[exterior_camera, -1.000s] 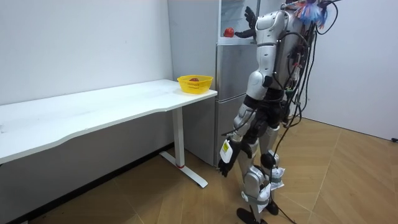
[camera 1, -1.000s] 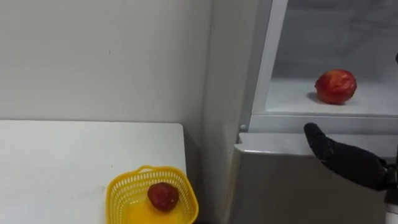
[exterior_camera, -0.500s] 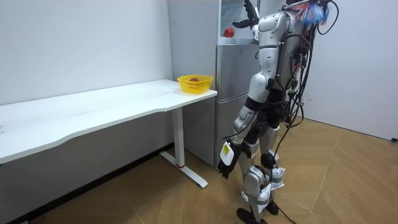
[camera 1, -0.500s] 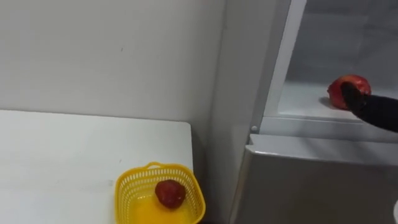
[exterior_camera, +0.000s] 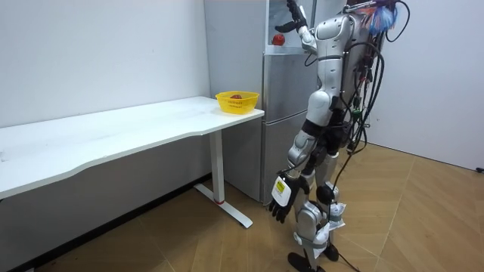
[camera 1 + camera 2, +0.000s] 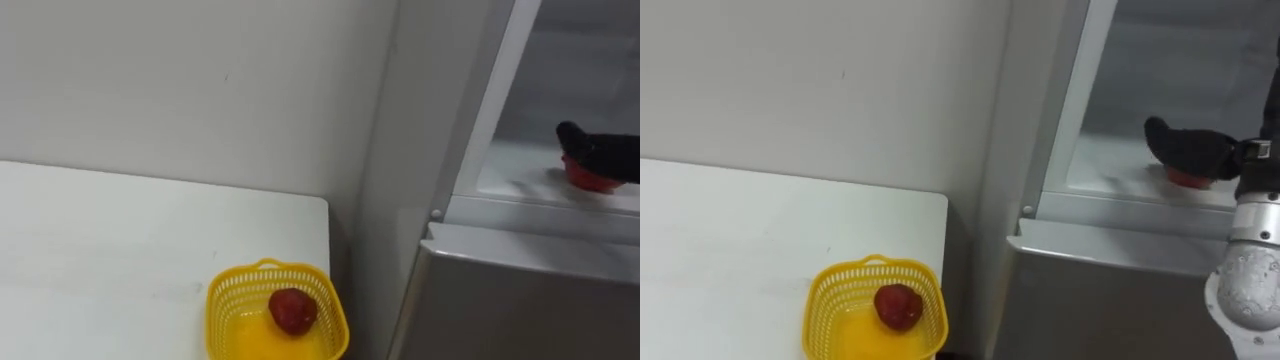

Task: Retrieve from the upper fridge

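Right eye view: the right hand is laid over the red apple on the fridge shelf, the fruit showing just beneath it; the grasp is not yet closed. Full enclosure should be secured before withdrawal.

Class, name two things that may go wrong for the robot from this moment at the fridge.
1. The right hand lies over the red fruit, not far from the front edge of the shelf; a poor hold may roll it off.
2. The left hand hangs low by the leg, so nothing would catch it.
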